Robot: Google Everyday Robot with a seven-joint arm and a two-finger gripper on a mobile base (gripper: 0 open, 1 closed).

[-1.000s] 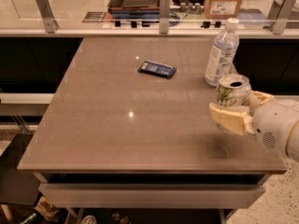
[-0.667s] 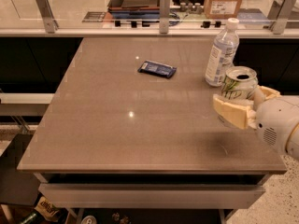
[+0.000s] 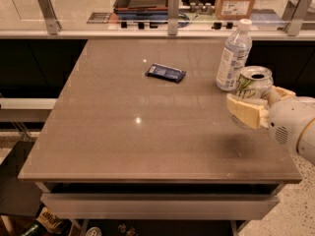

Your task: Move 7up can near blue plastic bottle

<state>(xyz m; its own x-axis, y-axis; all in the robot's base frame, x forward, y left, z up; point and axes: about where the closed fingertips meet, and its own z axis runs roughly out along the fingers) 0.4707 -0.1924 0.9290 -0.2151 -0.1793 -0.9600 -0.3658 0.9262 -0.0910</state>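
Observation:
The 7up can (image 3: 253, 84) is white with green markings and a silver top. It is held upright above the table at the right side, just in front of the blue plastic bottle (image 3: 234, 55). The bottle stands upright on the table's right rear part, with a white cap and a white-and-blue label. My gripper (image 3: 258, 104) comes in from the right edge and is shut on the can, with one cream finger (image 3: 244, 112) in front of it and the other behind. The can's lower part is hidden by the front finger.
A flat dark blue packet (image 3: 166, 73) lies on the brown table (image 3: 133, 132) near its rear middle. A glass rail with metal posts (image 3: 173, 6) runs along the far edge. A cardboard box (image 3: 236, 1) stands behind the rail.
My gripper has lifted the can slightly and carried it a little towards the bottle. The bottle and the packet have not moved.

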